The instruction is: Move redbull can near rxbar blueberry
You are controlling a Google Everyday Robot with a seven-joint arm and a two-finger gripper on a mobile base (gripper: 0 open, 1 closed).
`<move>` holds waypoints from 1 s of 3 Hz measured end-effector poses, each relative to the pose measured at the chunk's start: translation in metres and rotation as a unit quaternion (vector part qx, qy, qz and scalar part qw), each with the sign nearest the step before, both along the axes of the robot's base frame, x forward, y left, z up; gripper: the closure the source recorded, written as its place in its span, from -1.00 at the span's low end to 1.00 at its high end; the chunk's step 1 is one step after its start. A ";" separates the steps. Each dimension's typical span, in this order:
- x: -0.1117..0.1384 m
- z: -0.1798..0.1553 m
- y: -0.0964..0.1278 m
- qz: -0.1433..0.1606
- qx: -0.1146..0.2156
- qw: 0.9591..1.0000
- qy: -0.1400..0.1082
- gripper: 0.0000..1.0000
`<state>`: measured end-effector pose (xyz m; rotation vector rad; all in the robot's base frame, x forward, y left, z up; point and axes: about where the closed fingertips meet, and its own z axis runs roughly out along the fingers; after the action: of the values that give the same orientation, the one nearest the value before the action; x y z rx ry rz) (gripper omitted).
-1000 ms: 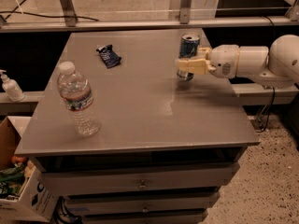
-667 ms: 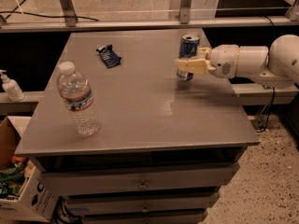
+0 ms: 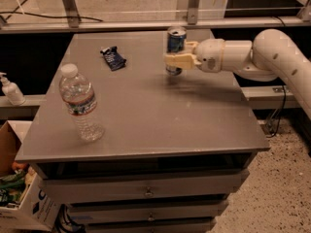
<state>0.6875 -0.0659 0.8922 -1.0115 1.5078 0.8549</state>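
The redbull can (image 3: 176, 39), blue and silver with a silver top, stands upright over the far middle of the grey table (image 3: 146, 110). My gripper (image 3: 175, 61) reaches in from the right on a white arm and is shut on the can's lower half, with a cream finger (image 3: 179, 60) across its front. The can seems to be held just above the table top. The rxbar blueberry (image 3: 113, 58), a small dark blue wrapper, lies flat to the left of the can, about a hand's width from it.
A clear plastic water bottle (image 3: 80, 103) stands upright near the table's front left edge. A metal rail (image 3: 146, 24) runs behind the table. A soap dispenser (image 3: 10, 89) and a cardboard box (image 3: 19, 198) are at the left, below table level.
The gripper has carried the can to the left, closer to the blue wrapper. The wrapper and the water bottle have not moved.
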 end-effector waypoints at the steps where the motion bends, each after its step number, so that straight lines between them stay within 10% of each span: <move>1: 0.023 0.007 0.021 -0.005 0.011 1.000 -0.019 1.00; 3: 0.054 0.004 0.066 0.003 0.024 0.999 -0.031 1.00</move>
<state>0.7412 -0.0003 0.8962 -1.0004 1.4257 0.8521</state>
